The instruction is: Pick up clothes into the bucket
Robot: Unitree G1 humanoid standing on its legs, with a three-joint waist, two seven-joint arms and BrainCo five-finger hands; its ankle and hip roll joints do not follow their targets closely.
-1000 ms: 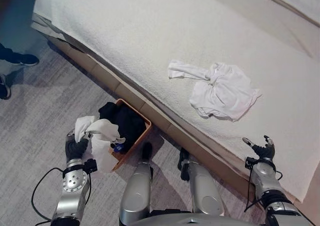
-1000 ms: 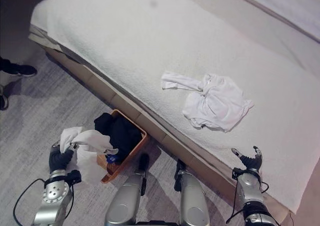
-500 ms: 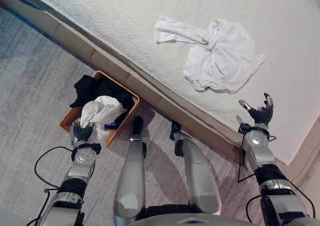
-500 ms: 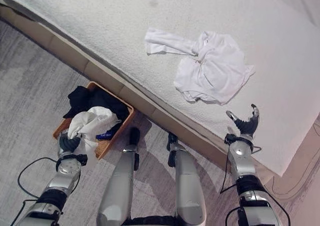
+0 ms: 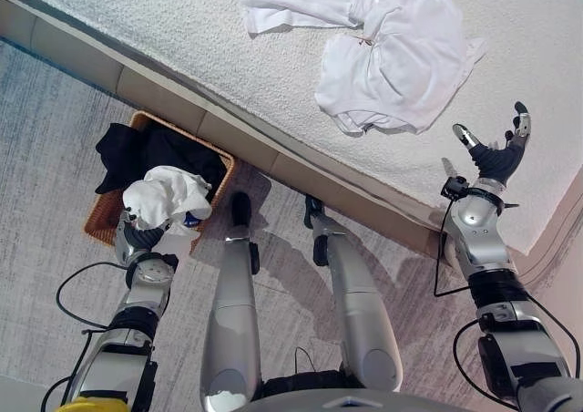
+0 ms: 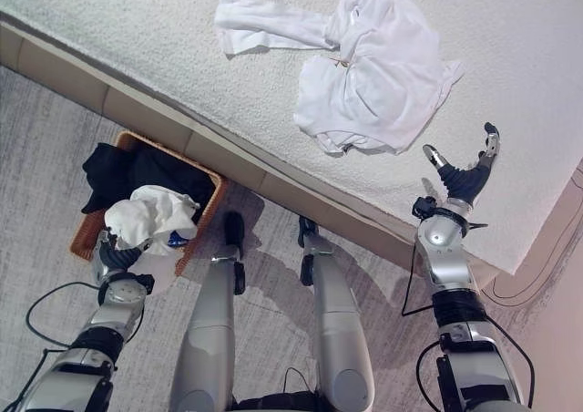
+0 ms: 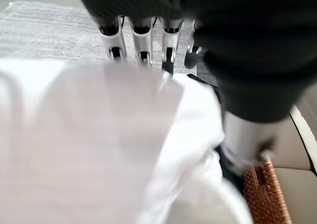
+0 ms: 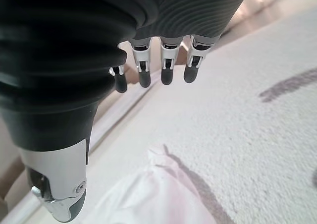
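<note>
- Basket [image 5: 102,213], woven, orange-brown, on grey carpet [image 5: 46,139] at left-centre of the eye views, right against the bed [image 5: 182,29] base; dark clothes [image 5: 137,152] inside.
- White garment [image 5: 166,196] bunched over basket's near corner, partly in, partly draped over the rim twd the left hand.
- Left hand [image 5: 137,239] low left, just beside the basket, fingers opening to let go of the white garment; wrist view has cloth below w/ fingers [image 7: 141,43] apart above it.
- White shirt [image 5: 392,52] crumpled on the bed, top centre, one sleeve stretched to the left.
- Right hand [image 5: 496,157] at right, raised over the bed edge near the shirt's lower right, not touching; fingers [image 8: 166,63] spread, relaxed, holding nothing.
</note>
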